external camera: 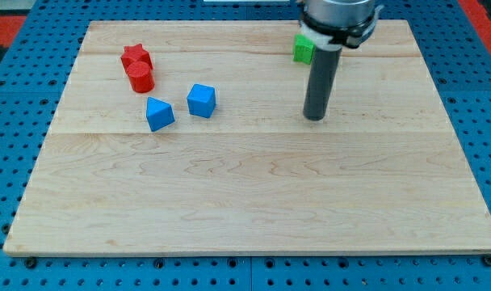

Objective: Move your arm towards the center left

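My tip [314,117] rests on the wooden board [253,194], right of centre in the upper half. A green block [302,49] sits just above it, partly hidden behind the rod. Far to the tip's left lie a blue cube [201,100] and a blue block [159,113] side by side. Further up and left, a red star [136,56] touches a red cylinder [140,78]. The tip touches no block.
The board lies on a blue pegboard surface [19,121] that surrounds it on all sides. The arm's dark body [336,16] hangs over the board's top edge.
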Controlling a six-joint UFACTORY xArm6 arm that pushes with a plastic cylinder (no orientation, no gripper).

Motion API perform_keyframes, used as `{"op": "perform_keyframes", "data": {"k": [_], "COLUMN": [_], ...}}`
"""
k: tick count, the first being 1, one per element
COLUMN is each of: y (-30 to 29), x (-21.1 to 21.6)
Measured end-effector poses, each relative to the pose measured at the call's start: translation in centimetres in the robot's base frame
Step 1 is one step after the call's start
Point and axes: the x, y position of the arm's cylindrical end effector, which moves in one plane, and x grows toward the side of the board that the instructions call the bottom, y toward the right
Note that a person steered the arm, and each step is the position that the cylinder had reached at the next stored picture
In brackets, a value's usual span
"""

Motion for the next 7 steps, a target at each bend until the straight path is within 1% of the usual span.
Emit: {"op": "perform_keyframes", "data": {"k": [1, 2, 6, 7], "y": [-4.5, -8.7, -8.7, -10.4], "x": [3.0, 3.8, 5.2, 5.7]}}
